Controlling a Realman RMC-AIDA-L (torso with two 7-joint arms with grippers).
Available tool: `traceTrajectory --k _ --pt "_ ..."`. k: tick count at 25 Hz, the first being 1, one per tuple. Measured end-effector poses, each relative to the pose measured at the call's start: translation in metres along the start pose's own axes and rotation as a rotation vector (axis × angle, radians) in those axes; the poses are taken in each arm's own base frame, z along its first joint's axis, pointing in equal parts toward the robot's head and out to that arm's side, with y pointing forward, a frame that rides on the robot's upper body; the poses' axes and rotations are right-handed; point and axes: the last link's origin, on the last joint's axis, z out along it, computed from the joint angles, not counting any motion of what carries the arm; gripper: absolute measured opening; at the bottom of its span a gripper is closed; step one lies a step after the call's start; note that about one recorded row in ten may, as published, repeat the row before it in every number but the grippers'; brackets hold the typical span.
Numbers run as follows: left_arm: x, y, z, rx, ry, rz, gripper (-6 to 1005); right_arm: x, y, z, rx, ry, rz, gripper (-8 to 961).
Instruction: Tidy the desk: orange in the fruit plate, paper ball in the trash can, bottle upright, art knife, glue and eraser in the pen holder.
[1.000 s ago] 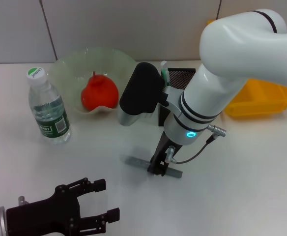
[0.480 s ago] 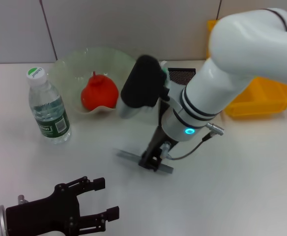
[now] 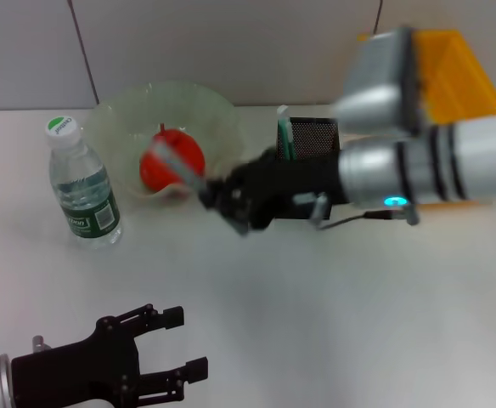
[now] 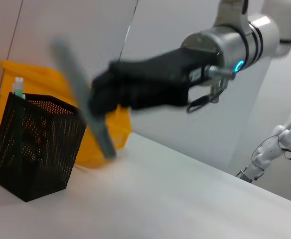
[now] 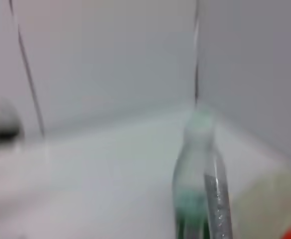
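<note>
The right pincer hangs above the surface, clamped on the art knife, a grey strip that sticks out slantwise from between its fingers in front of the fruit plate. Seen from the left wrist, the art knife is tilted and raised beside the black mesh pen holder (the knife is outside the holder, not in it). The pen holder stands just behind the right arm, with a yellow bin farther back. The orange lies in the fruit plate, and the bottle stands upright near it. The left pincer rests low near the surface's front edge, its fingers apart and holding nothing.
</note>
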Motion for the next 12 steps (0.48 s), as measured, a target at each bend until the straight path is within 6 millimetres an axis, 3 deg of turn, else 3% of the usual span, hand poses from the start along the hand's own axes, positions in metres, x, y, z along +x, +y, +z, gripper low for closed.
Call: traceTrajectory --k 5,12 --pt "0.0 0.0 0.0 -0.001 0.0 0.001 860 0.009 -0.011 -0.028 0.085 -0.237 0.022 136" --pt "0.0 0.0 0.001 -0.003 -0.001 0.001 860 0.021 -0.027 -0.048 0.185 -0.37 0.079 131"
